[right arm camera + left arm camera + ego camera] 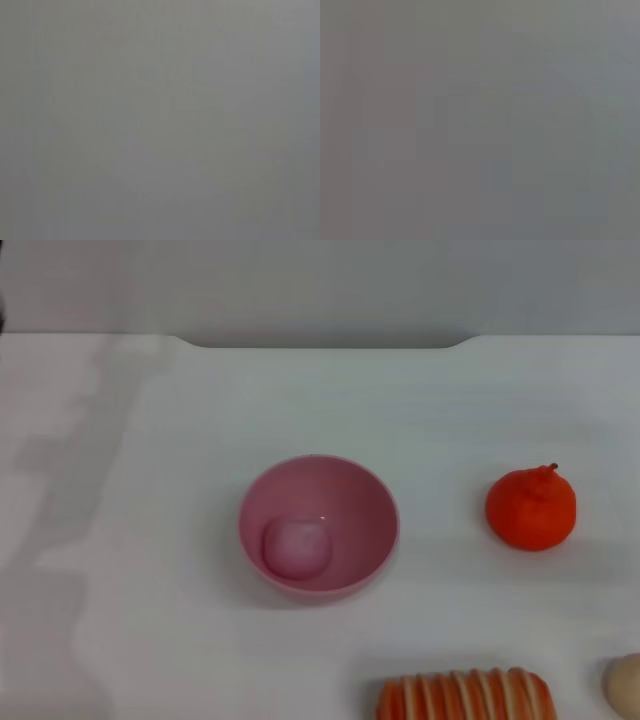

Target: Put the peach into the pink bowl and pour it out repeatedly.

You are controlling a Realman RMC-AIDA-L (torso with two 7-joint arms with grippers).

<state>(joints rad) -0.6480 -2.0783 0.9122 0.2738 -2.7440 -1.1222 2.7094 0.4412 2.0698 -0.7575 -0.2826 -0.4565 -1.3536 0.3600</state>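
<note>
A: Peach [296,546] first. Where is it?

B: Inside the pink bowl [378,502], lying on the floor of the bowl toward its near-left side, touching the wall there. The bowl stands upright on the white table [150,490], roughly in the middle.

A: And relative to the jaws?

B: I can't place anything that way. Neither arm shows from the head, and both wrist views give only a flat grey field. So the left and right jaws are out of sight, and whether they are spread or pressed together cannot be told.

A: Then what is the step in hand?

B: By my reading, the peach is in, so pouring comes next. Whichever arm comes in should take the rim at a bare stretch, away from the peach, and tip slowly so the fruit rolls out over the far lip onto open table.

A: What else is around, nearest first?

B: At the near edge, a striped orange-and-cream piece [465,696], with a pale rounded thing [626,685] at the corner beside it. Farther back, an orange fruit [531,508] well apart from the bowl, to its right.

A: Any risk?

B: Tipping toward that fruit could send the peach against it. The bowl holds nothing but the peach.
</note>
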